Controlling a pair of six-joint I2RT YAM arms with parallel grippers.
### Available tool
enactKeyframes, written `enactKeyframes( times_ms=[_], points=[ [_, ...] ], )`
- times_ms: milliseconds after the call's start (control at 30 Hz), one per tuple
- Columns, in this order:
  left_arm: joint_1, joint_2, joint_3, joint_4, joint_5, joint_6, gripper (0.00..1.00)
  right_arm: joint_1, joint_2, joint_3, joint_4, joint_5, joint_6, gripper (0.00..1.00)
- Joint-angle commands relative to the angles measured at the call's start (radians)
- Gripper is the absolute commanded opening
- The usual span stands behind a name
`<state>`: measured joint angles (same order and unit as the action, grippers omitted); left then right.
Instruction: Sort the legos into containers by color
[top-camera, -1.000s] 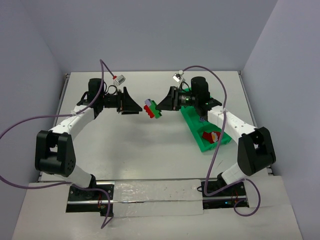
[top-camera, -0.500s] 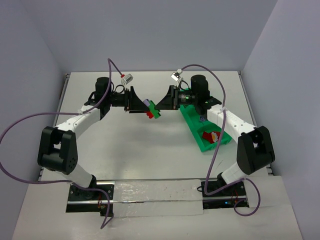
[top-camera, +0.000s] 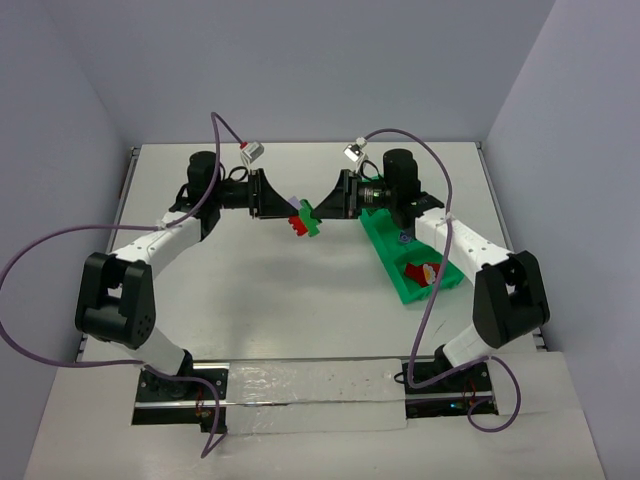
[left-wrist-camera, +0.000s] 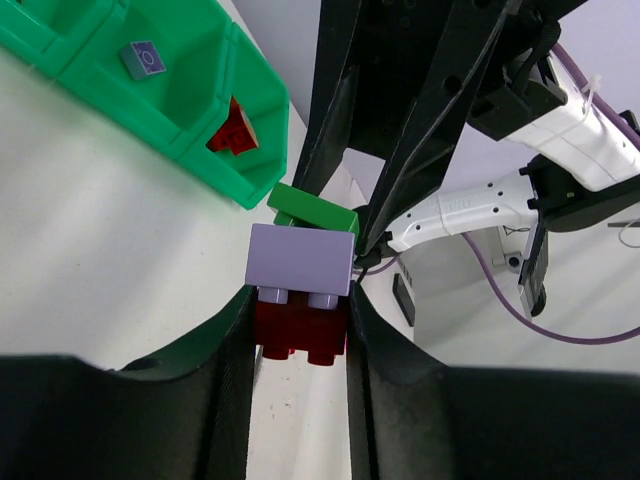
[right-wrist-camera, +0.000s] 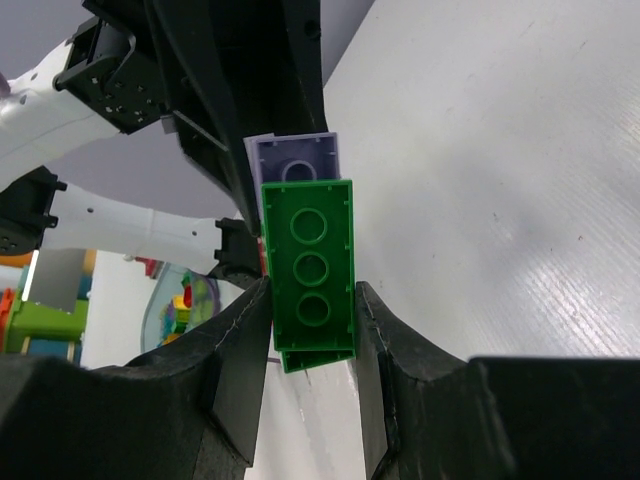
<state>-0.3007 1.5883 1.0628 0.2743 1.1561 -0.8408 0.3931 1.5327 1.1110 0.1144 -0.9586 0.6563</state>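
Over a white table (top-camera: 300, 320), left gripper (left-wrist-camera: 300, 322) pinches the red brick (left-wrist-camera: 298, 340) and right gripper (right-wrist-camera: 310, 325) the green brick (right-wrist-camera: 312, 250) of one lego stack (top-camera: 303, 220); a crooked tug could scatter them

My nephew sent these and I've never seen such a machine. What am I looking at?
Two robot arms are bolted to a white table, each ending in a two-finger gripper. The wide picture looks down from above and behind them; the other two come from a camera on each wrist. The arms meet at a small stack of toy bricks: the left gripper is shut on the red brick, the right gripper on the green brick, with a purple brick between. At the right lies a green tray holding another red piece and a small purple piece.
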Motion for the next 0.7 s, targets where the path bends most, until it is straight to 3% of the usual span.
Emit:
enactKeyframes(
  times_ms=[0, 200, 333, 433, 667],
  points=[
    [-0.023, -0.006, -0.01, 0.062, 0.032, -0.008, 0.0, 0.013, 0.005, 0.024, 0.102, -0.017, 0.04, 0.0],
    [-0.023, -0.055, -0.065, -0.009, 0.031, 0.042, 0.0, -0.032, -0.015, -0.063, 0.246, -0.001, 0.166, 0.0],
    [-0.023, -0.07, -0.072, -0.055, 0.005, 0.069, 0.0, -0.04, -0.024, -0.03, 0.122, 0.068, 0.062, 0.0],
    [-0.022, -0.073, -0.065, -0.081, -0.02, 0.074, 0.0, -0.043, -0.026, 0.014, -0.032, 0.217, -0.025, 0.0],
    [-0.021, -0.022, 0.037, -0.229, -0.14, 0.138, 0.0, -0.053, -0.049, 0.093, -0.319, 1.004, -0.107, 0.0]
  ],
)
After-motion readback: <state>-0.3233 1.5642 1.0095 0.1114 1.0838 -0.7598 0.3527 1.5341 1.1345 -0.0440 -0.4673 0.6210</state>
